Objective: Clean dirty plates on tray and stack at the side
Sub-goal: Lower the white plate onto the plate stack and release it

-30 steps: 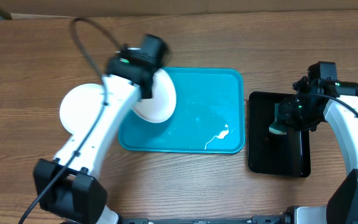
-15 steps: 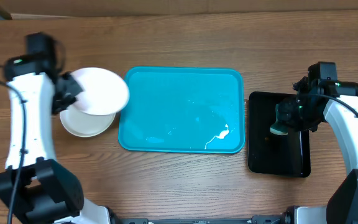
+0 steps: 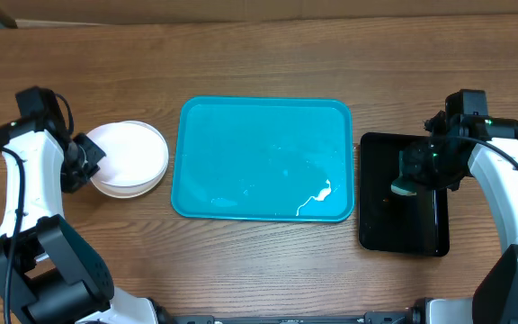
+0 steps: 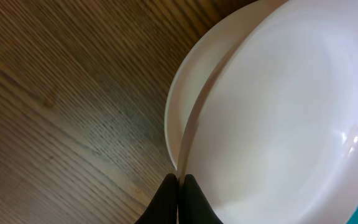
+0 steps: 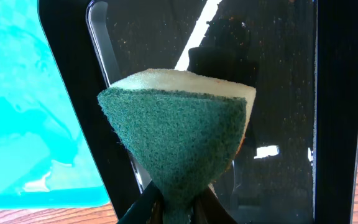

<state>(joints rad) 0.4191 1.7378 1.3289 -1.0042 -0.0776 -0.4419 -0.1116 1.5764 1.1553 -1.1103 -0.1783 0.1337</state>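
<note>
While the left pincer (image 4: pixel 179 184) is closed on the rim of the top plate (image 3: pixel 133 150), stacked on a lower plate (image 3: pixel 108 187) on the desk (image 3: pixel 241 261) left of the tray (image 3: pixel 241 135), the right pincer (image 5: pixel 173 203) grips a sponge (image 5: pixel 179 137) over the black tray (image 3: pixel 421 236).

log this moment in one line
left fingers: shut on top plate rim, at stack | right fingers: holding sponge over black tray | turquoise tray: no plates

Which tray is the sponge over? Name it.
The smaller black tray, right of the turquoise tray. The right gripper holds the green sponge over it; the turquoise one carries only wet streaks.
</note>
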